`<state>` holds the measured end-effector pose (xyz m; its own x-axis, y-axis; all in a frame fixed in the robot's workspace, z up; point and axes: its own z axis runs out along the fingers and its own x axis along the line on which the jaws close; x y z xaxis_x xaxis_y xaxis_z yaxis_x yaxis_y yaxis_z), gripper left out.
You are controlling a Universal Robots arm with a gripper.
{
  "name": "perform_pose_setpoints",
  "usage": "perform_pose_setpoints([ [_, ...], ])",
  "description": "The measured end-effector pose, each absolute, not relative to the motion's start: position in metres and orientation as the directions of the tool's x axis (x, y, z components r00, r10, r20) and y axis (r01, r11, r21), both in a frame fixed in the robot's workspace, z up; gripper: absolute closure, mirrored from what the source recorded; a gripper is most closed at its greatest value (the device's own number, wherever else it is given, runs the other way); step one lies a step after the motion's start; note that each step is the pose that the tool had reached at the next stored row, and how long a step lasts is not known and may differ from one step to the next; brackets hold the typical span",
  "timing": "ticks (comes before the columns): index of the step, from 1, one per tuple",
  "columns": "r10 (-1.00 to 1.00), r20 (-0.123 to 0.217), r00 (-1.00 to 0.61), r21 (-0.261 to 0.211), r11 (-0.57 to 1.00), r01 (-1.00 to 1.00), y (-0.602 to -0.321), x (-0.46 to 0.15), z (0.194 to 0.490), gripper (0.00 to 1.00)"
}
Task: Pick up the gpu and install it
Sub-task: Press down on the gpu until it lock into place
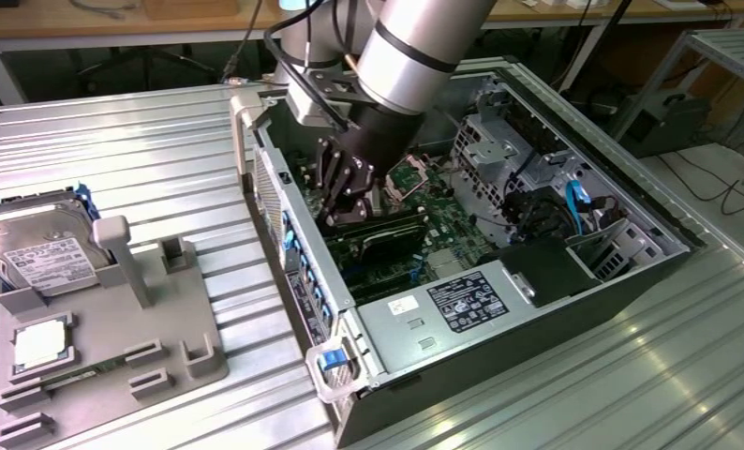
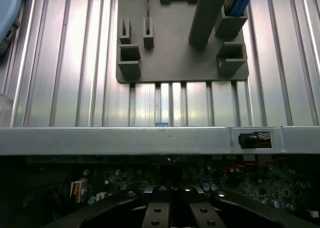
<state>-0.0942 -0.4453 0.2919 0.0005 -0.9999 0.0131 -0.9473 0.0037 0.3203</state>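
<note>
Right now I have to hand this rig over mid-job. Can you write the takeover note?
Gripper: shut, down inside the open computer case, at the top edge of the gpu.
Gpu: standing on the motherboard, its black cooler showing beside the gripper; I cannot tell whether it is fully seated.
Done: gpu is off the grey holder tray and in the case.
Left: confirm seating, move the gripper away.
On the tray: hard drive and CPU chip.
</note>
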Motion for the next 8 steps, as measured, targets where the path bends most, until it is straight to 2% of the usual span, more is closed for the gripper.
perform_pose_setpoints([
  [8, -1.0, 0.014, 0.0, 0.32, 0.004, -0.947, -0.443, -0.0953, 0.2911, 0.89],
])
